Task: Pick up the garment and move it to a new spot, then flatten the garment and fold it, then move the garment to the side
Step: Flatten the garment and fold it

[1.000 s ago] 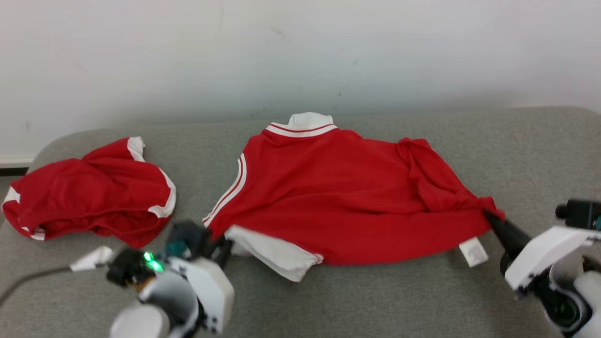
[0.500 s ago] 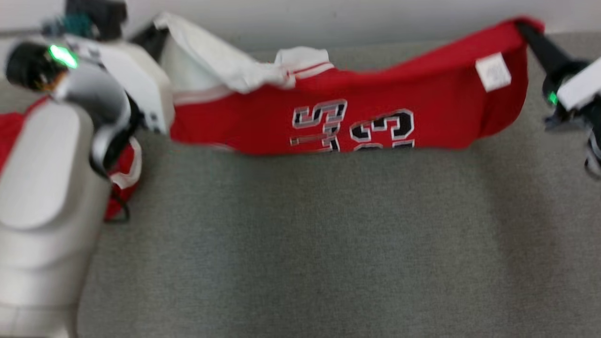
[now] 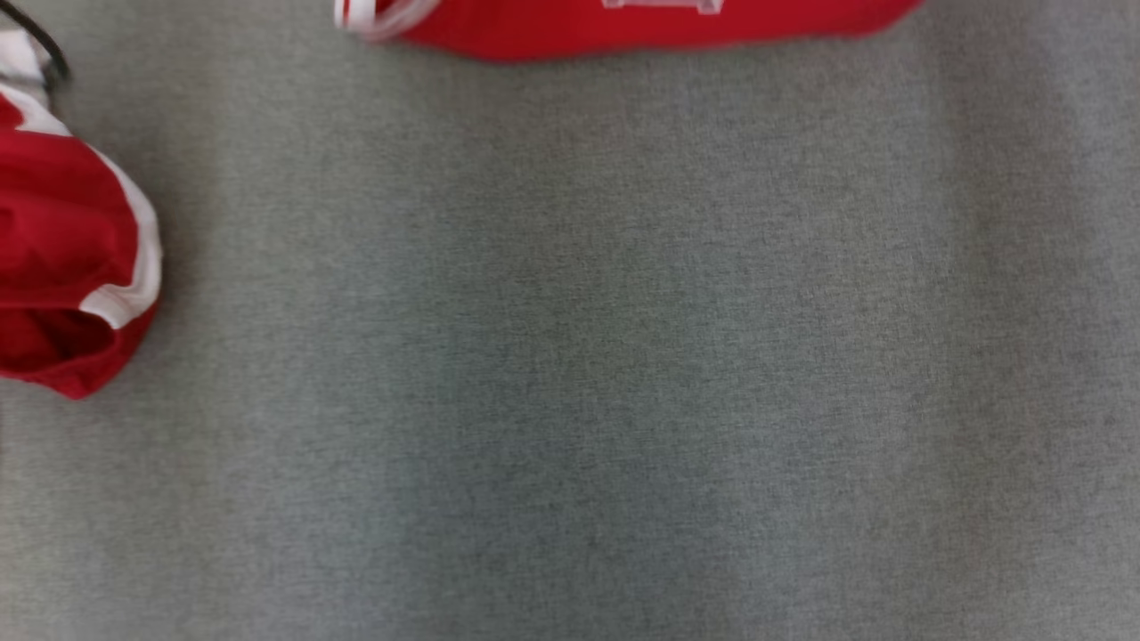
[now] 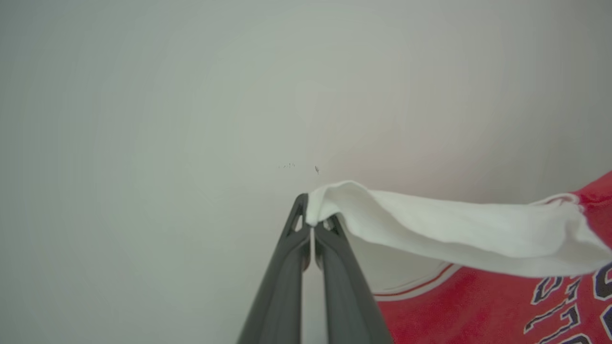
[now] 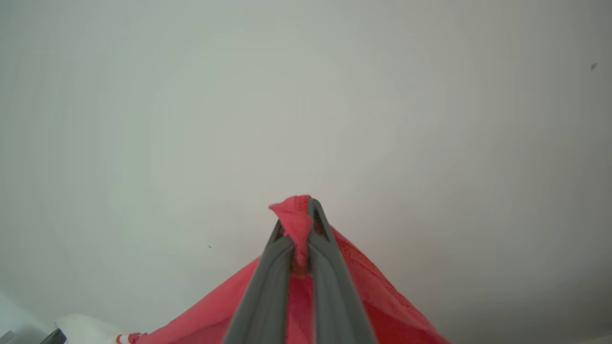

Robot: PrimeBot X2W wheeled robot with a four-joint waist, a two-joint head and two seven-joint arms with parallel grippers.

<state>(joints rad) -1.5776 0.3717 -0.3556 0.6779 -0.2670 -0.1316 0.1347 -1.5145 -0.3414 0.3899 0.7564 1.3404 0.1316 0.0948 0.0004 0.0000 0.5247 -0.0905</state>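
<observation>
You've got grey cushion spreading wide under both arms. Red jersey hangs stretched between them. Second red garment off left. Left gripper clamped on the jersey's white edge, right gripper on a red corner, both aimed at the wall.

The garment spans the top edge of the head view, beyond the middle of the worktop. A second garment lies on the worktop's left. The left gripper pinches one corner and the right gripper another, with a wall behind.
</observation>
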